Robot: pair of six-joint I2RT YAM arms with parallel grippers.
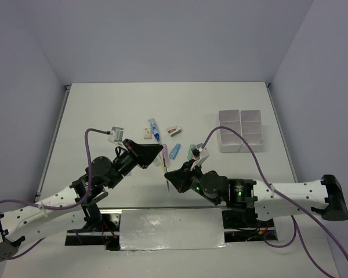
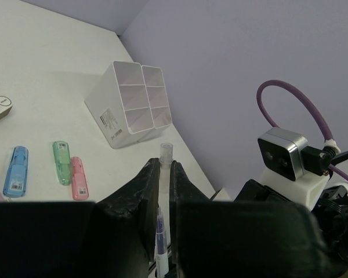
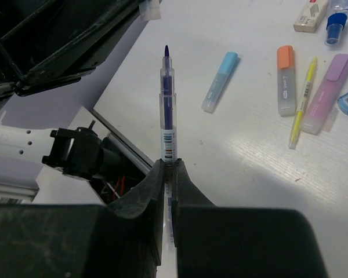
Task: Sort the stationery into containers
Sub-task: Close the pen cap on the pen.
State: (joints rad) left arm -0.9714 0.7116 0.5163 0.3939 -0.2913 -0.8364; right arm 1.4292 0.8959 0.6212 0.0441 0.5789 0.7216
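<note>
My left gripper point(image 1: 160, 152) point(image 2: 164, 165) is shut on a thin clear pen part point(image 2: 166, 152); I cannot tell whether it is a cap alone or a whole pen. My right gripper point(image 1: 169, 175) point(image 3: 169, 165) is shut on a clear blue-ink pen point(image 3: 167, 98) with its tip bare, held above the table's near edge. The two grippers are close together. The white containers point(image 1: 229, 146) point(image 2: 113, 116) stand at the right. A blue marker point(image 3: 219, 82), orange marker point(image 3: 285, 80), yellow pen point(image 3: 301, 103) and purple marker point(image 3: 327, 94) lie on the table.
A blue-white tube point(image 1: 155, 128) and a pink eraser point(image 1: 174, 130) lie behind the grippers. A blue item point(image 2: 16, 171), a green one point(image 2: 60, 162) and a pink one point(image 2: 78, 177) lie between the grippers and the containers. The table's near edge is just below the right gripper.
</note>
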